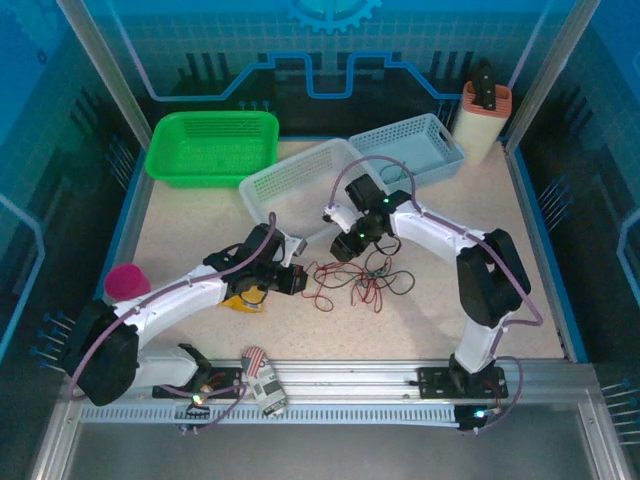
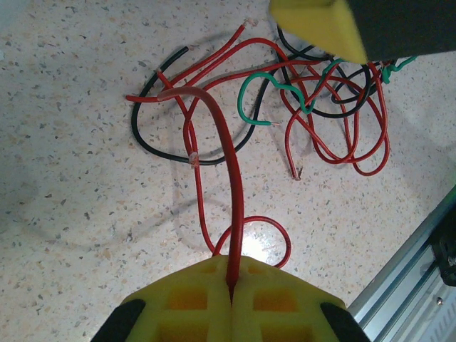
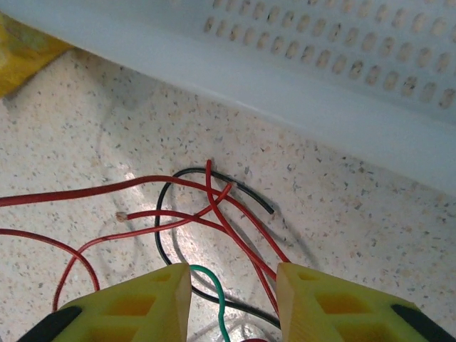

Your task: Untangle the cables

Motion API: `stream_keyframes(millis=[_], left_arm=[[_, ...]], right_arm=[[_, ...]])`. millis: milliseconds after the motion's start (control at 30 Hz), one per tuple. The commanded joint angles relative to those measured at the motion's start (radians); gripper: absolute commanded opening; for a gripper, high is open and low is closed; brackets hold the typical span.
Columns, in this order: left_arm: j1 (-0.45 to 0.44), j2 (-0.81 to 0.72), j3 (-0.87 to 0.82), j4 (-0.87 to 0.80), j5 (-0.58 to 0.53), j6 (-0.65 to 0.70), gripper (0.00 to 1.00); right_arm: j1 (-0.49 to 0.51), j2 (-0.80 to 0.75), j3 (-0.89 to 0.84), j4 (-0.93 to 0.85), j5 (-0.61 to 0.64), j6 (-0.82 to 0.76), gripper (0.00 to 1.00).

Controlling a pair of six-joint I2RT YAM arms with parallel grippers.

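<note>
The cables lie as a loose tangle of red, black and green wires on the speckled table centre. My left gripper sits at the tangle's left edge. In the left wrist view its yellow jaws are shut on a red cable, which rises from them toward the pile, past a black wire and a green wire. My right gripper hovers over the tangle's far side. It is open, with red strands, a green wire and a black wire lying between its fingers.
A white basket stands just behind the cables, its wall close ahead of the right gripper. A green basket and a pale blue basket sit further back. A pink cup is at left and a metal rail runs along the front.
</note>
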Motion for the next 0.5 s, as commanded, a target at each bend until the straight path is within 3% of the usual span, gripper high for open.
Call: stream_keyframes(millis=[0,467], left_arm=[[0.006,-0.020,0.017,-0.021,0.024,0.030,0.03],[0.006,-0.027,0.017,-0.033,0.022,0.030,0.03]], right_arm=[[0.007,0.052,0.026,-0.065,-0.010,-0.108,0.37],[0.058,0.105,0.001,-0.003,0.084,-0.326,0.35]])
